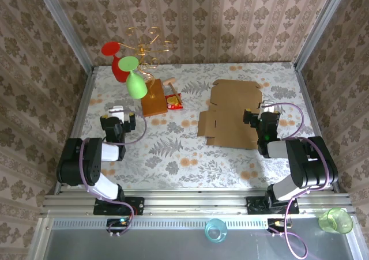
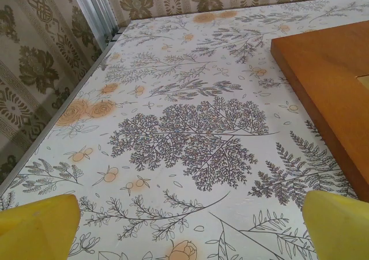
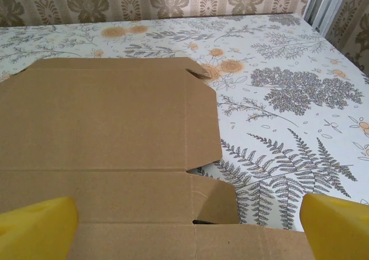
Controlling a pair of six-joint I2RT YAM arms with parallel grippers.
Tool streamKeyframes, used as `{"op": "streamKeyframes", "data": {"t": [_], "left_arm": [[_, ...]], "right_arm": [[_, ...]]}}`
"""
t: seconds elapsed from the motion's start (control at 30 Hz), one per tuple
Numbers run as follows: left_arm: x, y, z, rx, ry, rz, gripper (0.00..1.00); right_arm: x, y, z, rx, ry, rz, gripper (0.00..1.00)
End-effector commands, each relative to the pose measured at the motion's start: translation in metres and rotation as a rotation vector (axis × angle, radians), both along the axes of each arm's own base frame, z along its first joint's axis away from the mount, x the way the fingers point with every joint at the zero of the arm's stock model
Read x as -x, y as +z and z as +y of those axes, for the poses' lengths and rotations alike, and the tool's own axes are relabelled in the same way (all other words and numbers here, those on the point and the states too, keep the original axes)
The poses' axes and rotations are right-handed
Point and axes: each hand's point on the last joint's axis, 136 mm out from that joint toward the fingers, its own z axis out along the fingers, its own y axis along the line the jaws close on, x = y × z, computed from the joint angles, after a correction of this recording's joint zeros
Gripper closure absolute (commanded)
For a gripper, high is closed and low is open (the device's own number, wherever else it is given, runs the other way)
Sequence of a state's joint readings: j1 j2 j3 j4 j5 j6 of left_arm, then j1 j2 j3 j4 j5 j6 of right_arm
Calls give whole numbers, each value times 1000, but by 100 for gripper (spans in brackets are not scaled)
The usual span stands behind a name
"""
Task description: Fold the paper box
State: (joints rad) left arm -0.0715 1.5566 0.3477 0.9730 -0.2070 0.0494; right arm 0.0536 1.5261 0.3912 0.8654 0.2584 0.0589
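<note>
Cardboard lies flat at right of centre in the top view: the paper box (image 1: 230, 107), unfolded on the table (image 1: 173, 156), with the right gripper (image 1: 260, 110) spread wide and empty at its right edge. The left gripper (image 1: 117, 110), also spread and empty, sits at left, well apart from the sheet. Crossing over, it could clip the wooden block (image 1: 154, 97).

Left wrist view: the left gripper (image 2: 190, 231) gapes above the floral table (image 2: 173, 127), with the block (image 2: 328, 81) at the right edge.

Right wrist view: the box (image 3: 109, 116) spreads across left and centre under the right gripper (image 3: 187, 231). A thin flat flap may slide away rather than lift.
</note>
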Motion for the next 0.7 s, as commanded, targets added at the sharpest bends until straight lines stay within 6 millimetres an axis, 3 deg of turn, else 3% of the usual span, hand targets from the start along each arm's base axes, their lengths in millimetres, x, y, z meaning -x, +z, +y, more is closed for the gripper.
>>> {"op": "streamKeyframes", "data": {"t": [0.0, 0.53, 0.67], "left_arm": [[-5, 6, 1, -16, 5, -16, 0], [-5, 7, 1, -16, 3, -18, 0], [4, 11, -4, -46, 3, -74, 0]], "right_arm": [[0, 3, -3, 0, -28, -24, 0], [0, 4, -3, 0, -27, -27, 0], [9, 9, -7, 2, -62, -60, 0]]}}
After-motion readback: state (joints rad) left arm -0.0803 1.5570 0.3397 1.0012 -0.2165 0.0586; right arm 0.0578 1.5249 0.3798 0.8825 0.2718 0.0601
